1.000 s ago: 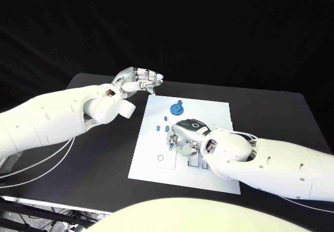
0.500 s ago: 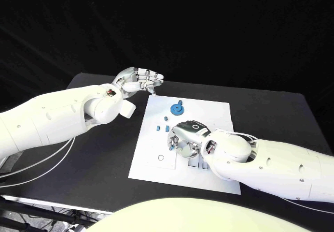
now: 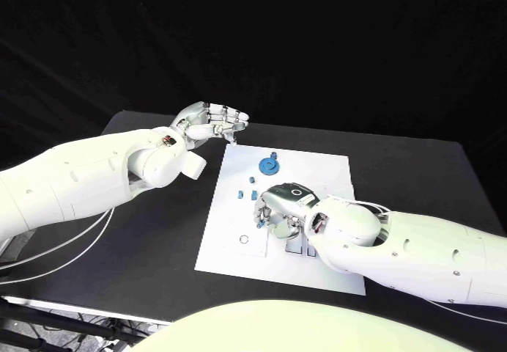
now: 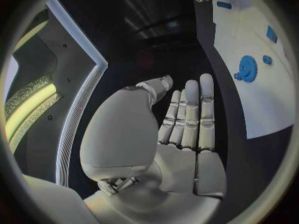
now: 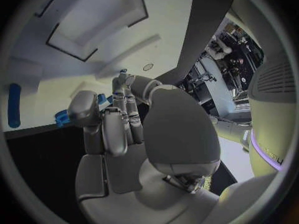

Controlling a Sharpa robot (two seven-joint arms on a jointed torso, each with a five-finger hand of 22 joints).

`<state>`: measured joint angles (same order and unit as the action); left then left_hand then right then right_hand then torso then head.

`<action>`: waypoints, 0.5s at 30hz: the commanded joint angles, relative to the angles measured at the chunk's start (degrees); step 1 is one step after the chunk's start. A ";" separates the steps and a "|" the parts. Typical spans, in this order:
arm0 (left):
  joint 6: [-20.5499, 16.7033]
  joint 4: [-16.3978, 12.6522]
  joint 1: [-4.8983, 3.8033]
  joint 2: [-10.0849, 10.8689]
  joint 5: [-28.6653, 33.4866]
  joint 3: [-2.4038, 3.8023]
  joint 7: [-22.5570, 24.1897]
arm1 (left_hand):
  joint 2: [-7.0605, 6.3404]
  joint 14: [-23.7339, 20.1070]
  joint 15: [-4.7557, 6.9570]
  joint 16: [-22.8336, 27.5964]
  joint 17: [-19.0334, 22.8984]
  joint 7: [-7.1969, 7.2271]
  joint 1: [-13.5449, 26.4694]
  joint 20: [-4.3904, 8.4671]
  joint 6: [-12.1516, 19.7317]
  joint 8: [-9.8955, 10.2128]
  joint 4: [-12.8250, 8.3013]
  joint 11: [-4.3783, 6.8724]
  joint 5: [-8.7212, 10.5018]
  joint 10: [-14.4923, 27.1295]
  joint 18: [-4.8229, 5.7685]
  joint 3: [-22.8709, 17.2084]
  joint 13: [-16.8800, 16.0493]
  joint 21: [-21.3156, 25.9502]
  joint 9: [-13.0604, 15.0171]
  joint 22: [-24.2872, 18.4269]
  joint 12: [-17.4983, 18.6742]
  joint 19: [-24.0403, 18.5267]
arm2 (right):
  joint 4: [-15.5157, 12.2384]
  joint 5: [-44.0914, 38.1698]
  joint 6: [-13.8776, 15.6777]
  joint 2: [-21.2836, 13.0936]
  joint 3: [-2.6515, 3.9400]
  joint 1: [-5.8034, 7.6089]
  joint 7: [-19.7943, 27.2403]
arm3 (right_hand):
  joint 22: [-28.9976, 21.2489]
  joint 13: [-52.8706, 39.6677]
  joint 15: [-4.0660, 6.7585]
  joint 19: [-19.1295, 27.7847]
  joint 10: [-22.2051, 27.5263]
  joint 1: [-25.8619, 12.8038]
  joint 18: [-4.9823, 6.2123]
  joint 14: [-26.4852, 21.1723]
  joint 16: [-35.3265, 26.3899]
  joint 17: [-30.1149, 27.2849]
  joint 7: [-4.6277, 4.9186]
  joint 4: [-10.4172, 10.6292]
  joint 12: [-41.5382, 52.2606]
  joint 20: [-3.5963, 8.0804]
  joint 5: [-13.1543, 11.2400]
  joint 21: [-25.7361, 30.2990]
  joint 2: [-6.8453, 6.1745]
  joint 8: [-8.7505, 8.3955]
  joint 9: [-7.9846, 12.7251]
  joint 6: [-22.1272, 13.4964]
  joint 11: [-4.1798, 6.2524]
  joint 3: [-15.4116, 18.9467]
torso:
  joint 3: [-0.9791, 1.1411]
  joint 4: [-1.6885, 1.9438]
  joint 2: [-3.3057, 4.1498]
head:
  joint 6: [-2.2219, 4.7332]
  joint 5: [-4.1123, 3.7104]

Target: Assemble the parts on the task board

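Task board (image 3: 317, 165) lies mid-table (image 3: 423, 176), white on black. Blue gear (image 3: 270, 166) near far edge, small blue parts (image 3: 241, 194) just below it. Right hand (image 3: 281, 213) low over board centre, fingers curled down, hiding whatever lies beneath; grip cannot tell. Left hand (image 3: 212, 121) hovers off board's far-left corner, fingers straight, together, holding nothing.

Bright overhead light, black backdrop; wrist views bend strongly at edges.

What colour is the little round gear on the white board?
Blue. The gear sits on the white task board, clearest in the head view; the left wrist view shows it too.
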<state>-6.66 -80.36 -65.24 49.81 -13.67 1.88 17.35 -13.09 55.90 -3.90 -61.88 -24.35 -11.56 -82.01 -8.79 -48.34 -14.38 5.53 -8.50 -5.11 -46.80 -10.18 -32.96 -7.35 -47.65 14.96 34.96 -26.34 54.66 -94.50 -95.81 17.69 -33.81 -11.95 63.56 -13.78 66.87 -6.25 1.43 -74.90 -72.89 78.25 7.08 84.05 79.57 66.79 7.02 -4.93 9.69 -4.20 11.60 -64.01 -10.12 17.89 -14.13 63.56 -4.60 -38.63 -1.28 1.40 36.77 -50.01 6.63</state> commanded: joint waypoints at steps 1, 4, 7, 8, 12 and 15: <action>1.05 -0.05 -0.07 -0.16 -0.25 0.04 0.05 | 0.01 -0.49 -0.09 0.23 0.06 -0.13 -0.42 -0.20 0.19 -0.02 -0.24 -0.02 -0.12 0.46 -0.37 0.01 0.06 0.21 -0.07 0.00 -0.08 0.13 | 0.05 -0.79 -0.76 0.13 -0.05 -0.12 -0.23 | 0.07 -0.09 0.34 0.09 -1.80 -0.17 -0.56 2.19 0.30 0.05 0.02 -0.04 0.30 0.16 0.27 0.02 0.26 0.24 -0.05 0.21 1.82 -0.37 | 0.04 0.02 -0.01 | 0.01 -0.03; 1.14 -0.03 -0.07 -0.18 -0.28 0.04 -0.02 | 0.01 -0.50 -0.12 0.30 0.12 -0.13 -0.39 -0.23 0.25 -0.03 -0.19 -0.04 -0.08 0.57 -0.36 0.11 0.12 0.21 -0.12 0.02 -0.19 0.07 | 0.02 -0.80 -0.63 0.18 -0.05 -0.14 -0.25 | 0.01 -0.11 0.34 0.17 -1.80 -0.23 -0.54 2.19 0.32 0.06 0.02 -0.06 0.28 0.15 0.27 0.11 0.27 0.23 -0.09 0.18 1.82 -0.39 | 0.01 -0.02 0.00 | 0.01 0.02; 1.19 -0.01 -0.07 -0.18 -0.30 0.04 -0.07 | 0.01 -0.50 -0.12 0.30 0.12 -0.13 -0.39 -0.23 0.25 -0.03 -0.19 -0.04 -0.08 0.57 -0.36 0.11 0.12 0.21 -0.12 0.02 -0.19 0.07 | -0.03 -0.81 -0.49 0.18 -0.05 -0.16 -0.27 | 0.01 -0.11 0.34 0.17 -1.80 -0.23 -0.54 2.19 0.32 0.06 0.02 -0.06 0.28 0.15 0.27 0.11 0.27 0.23 -0.09 0.18 1.82 -0.39 | 0.00 -0.01 0.00 | 0.01 0.03; 1.21 0.01 -0.07 -0.17 -0.30 0.04 -0.09 | 0.01 -0.50 -0.13 0.30 0.13 -0.14 -0.38 -0.23 0.27 -0.03 -0.18 -0.04 -0.07 0.60 -0.36 0.13 0.13 0.21 -0.13 0.02 -0.21 0.07 | -0.05 -0.81 -0.43 0.17 -0.05 -0.17 -0.27 | 0.01 -0.11 0.34 0.17 -1.80 -0.23 -0.54 2.19 0.32 0.06 0.02 -0.06 0.28 0.15 0.27 0.11 0.27 0.23 -0.09 0.18 1.82 -0.39 | 0.01 -0.01 -0.01 | 0.01 0.05; 1.26 0.05 -0.07 -0.16 -0.32 0.03 -0.13 | 0.01 -0.51 -0.13 0.31 0.14 -0.14 -0.38 -0.23 0.28 -0.03 -0.18 -0.04 -0.06 0.61 -0.36 0.14 0.14 0.21 -0.13 0.03 -0.22 0.06 | -0.14 -0.81 -0.36 0.14 -0.05 -0.19 -0.24 | 0.01 -0.11 0.34 0.17 -1.80 -0.23 -0.54 2.19 0.32 0.06 0.02 -0.06 0.28 0.15 0.27 0.11 0.27 0.23 -0.09 0.18 1.82 -0.39 | 0.00 -0.01 0.00 | 0.01 0.13; 1.30 0.06 -0.07 -0.16 -0.32 0.03 -0.16 | 0.00 -0.51 -0.13 0.31 0.14 -0.14 -0.38 -0.23 0.28 -0.03 -0.18 -0.04 -0.06 0.61 -0.36 0.14 0.14 0.21 -0.13 0.03 -0.22 0.06 | -0.15 -0.80 -0.50 0.17 -0.05 -0.21 -0.28 | 0.01 -0.11 0.34 0.17 -1.80 -0.23 -0.54 2.19 0.32 0.06 0.02 -0.06 0.28 0.15 0.27 0.11 0.27 0.23 -0.09 0.18 1.82 -0.39 | 0.00 -0.01 0.00 | 0.01 0.09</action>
<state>-6.38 -80.22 -65.24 49.76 -13.80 1.87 17.07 -13.09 55.69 -4.10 -61.88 -24.28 -11.56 -82.01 -8.79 -48.34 -14.38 5.53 -8.71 -5.11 -46.59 -10.19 -32.96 -7.28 -47.65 14.89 34.97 -26.34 54.66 -94.56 -95.85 17.73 -33.68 -11.98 63.43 -13.96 66.86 -6.28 1.43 -74.90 -73.00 78.10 7.08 84.05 79.57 66.78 6.93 -4.97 9.76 -4.20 11.50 -64.01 -10.28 17.82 -14.17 63.47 -4.49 -38.58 -1.27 1.38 36.77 -50.01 6.73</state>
